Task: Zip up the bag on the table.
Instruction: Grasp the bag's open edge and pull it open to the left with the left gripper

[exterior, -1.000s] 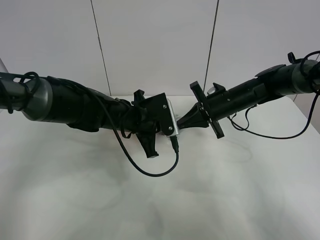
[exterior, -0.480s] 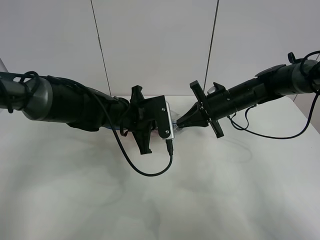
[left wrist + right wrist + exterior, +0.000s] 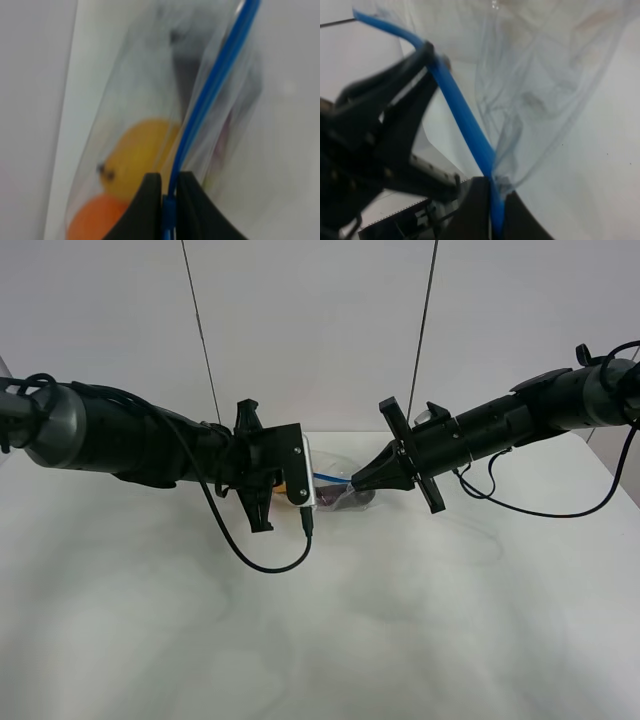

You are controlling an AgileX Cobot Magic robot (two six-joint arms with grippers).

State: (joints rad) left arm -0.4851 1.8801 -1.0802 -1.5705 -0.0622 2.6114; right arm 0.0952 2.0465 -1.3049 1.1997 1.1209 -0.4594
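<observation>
The clear bag (image 3: 338,492) hangs between my two grippers above the far part of the white table (image 3: 400,620). Its blue seal strip (image 3: 330,480) is stretched between them. My left gripper (image 3: 168,186) is shut on the strip (image 3: 212,90); a yellow fruit (image 3: 140,155) and an orange fruit (image 3: 92,222) show through the plastic below it. My right gripper (image 3: 492,192) is shut on the strip's other end (image 3: 462,117), with the loose bag film (image 3: 545,75) beside it. The left gripper (image 3: 422,57) also shows in the right wrist view, pinching the strip further along. In the high view the left fingers are hidden behind the wrist camera (image 3: 304,472).
A black cable (image 3: 262,562) loops down from the left wrist toward the tabletop. Both arms reach in from the sides and meet near the table's far edge (image 3: 480,435). A white wall with two thin dark lines stands behind.
My left gripper has slid left along the blue strip, away from the right gripper, and the bag now shows between them. The right arm has held still.
</observation>
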